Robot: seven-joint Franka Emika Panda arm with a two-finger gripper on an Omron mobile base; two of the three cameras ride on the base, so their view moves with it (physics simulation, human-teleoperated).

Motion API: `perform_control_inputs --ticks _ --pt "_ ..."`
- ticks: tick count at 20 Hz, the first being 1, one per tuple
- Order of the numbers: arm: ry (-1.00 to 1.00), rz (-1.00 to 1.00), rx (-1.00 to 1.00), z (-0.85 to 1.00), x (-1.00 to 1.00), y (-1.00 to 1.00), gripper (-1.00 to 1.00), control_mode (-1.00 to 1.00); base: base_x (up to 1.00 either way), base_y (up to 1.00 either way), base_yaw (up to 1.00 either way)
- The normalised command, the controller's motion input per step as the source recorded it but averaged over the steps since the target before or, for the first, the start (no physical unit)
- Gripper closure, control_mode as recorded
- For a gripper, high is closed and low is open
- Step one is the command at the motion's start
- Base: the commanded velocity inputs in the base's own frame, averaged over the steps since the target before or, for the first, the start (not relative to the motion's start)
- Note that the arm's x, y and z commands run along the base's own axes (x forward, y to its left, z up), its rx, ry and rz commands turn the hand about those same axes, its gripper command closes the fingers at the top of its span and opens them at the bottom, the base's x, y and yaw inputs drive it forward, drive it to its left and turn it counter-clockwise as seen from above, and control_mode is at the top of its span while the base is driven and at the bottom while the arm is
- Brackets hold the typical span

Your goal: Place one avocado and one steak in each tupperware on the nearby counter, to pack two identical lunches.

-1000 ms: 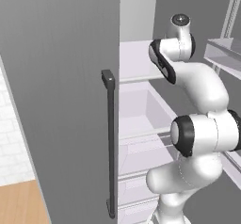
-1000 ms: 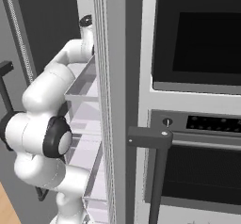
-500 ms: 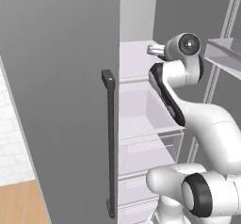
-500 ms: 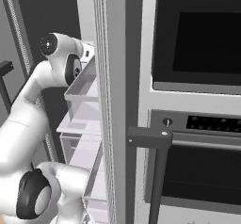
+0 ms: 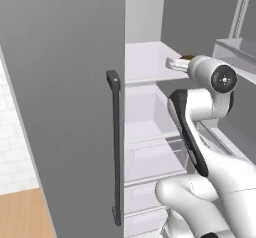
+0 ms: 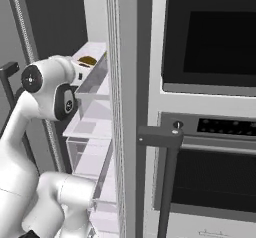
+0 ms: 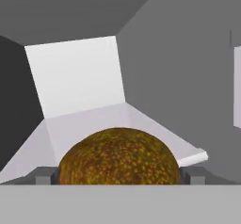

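hand view: speckled brown round avocado (image 7: 118, 156) in front of white fridge shelf (image 7: 89, 119), between gripper (image 7: 119, 176) fingertips, jaws closed, picked up.

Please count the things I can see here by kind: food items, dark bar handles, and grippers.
Round brown speckled avocado off the fridge shelf, held between the finger tips: 1
Dark vertical bar handles, one on the grey fridge door, one on the other fridge door: 2
Two-finger gripper, jaws closed on the avocado: 1
Total: 4
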Motion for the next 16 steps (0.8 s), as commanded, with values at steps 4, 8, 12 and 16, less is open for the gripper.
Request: perform_control_inputs --ticks 4,8,12,16 --pt "0.00 0.00 0.00 0.00 0.00 0.00 1.00 1.00 -1.00 0.47 0.00" --pt "0.00 0.00 0.00 0.00 0.00 0.00 1.00 1.00 -1.00 0.52 0.00" --pt "0.00 0.00 0.00 0.00 0.00 0.00 1.00 1.00 -1.00 0.52 0.00" --pt "0.00 0.00 0.00 0.00 0.00 0.00 1.00 1.00 -1.00 0.31 0.00"
